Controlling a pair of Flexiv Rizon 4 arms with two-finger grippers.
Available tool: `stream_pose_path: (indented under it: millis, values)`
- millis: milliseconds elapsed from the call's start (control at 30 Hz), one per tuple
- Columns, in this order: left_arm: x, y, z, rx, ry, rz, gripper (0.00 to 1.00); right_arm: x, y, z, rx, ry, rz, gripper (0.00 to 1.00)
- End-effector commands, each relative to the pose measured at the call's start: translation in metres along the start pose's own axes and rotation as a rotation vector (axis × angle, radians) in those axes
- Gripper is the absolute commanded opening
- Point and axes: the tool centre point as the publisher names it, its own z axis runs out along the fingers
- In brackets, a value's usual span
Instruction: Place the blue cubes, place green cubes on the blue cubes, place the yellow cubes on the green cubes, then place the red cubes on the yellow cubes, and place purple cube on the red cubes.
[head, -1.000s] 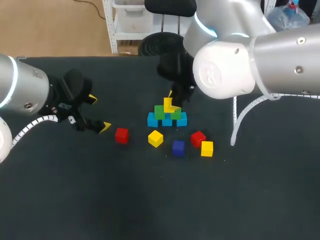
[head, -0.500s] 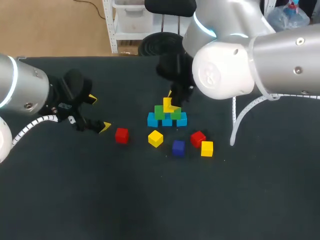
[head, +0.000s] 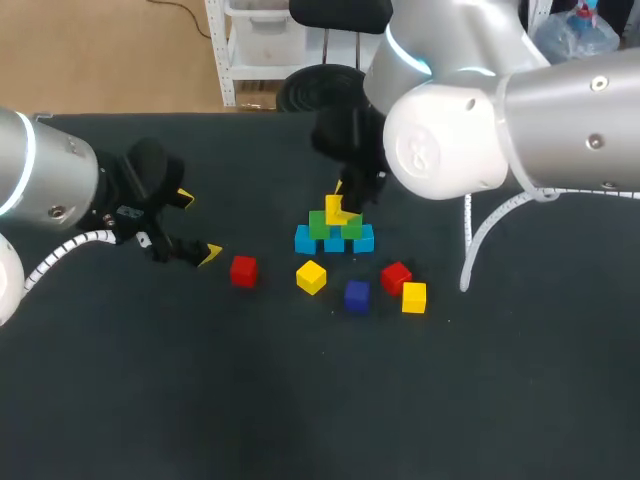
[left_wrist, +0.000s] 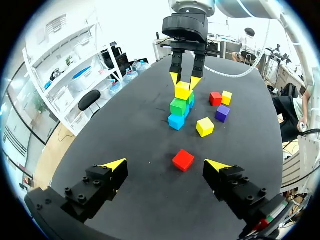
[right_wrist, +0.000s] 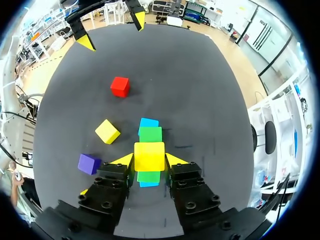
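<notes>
Head view first: on the dark surface (head: 300, 400) a small pyramid is seen, with blue cubes (head: 335, 243) at the base, green cubes (head: 320, 224) laid on them, and a top yellow cube (head: 337, 210) set on the greens. The right pincer (head: 343, 203) is tilted down over, and closed on, that top cube. The left pincer (head: 198, 226) is parked well to the side, fingers spread wide, nothing held. A red cube (head: 243, 271), a loose yellow cube (head: 311, 276), a purple cube (head: 357, 294), a second red cube (head: 396, 277) and a second yellow cube (head: 413, 297) are scattered in front of the stack.

Left wrist view: the red cube is found just ahead of the gaping left pincer, untouched.

Right wrist view: the top yellow cube is clamped from both sides by the right pincer's tips, with green and blue seen beneath.
</notes>
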Motion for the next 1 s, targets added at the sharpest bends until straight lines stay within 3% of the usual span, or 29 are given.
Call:
stream_pose_path:
  millis: [33, 300, 367, 600, 933, 1000]
  values:
    - [0.0011, 0.0003, 0.0001, 0.001, -0.004, 0.001, 1.00, 0.0000, -0.0009, 0.0005, 0.001, 0.003, 0.002, 0.00]
    - [0.0011, 0.0003, 0.0001, 0.001, -0.004, 0.001, 1.00, 0.0004, -0.0018, 0.0011, 0.001, 0.008, 0.005, 0.00]
    - [0.0011, 0.0003, 0.0001, 0.001, -0.004, 0.001, 1.00, 0.0002, -0.0018, 0.0012, -0.001, 0.008, 0.004, 0.10]
    - [0.0011, 0.0003, 0.0001, 0.001, -0.004, 0.001, 1.00, 0.0001, -0.0016, 0.0013, -0.002, 0.008, 0.004, 0.15]
    - [0.0011, 0.0003, 0.0001, 0.001, -0.004, 0.001, 1.00, 0.0005, -0.0023, 0.0015, -0.001, 0.011, 0.006, 0.45]
    - [0.0011, 0.0003, 0.0001, 0.001, -0.004, 0.001, 1.00, 0.0006, -0.0023, 0.0015, -0.001, 0.012, 0.006, 0.46]
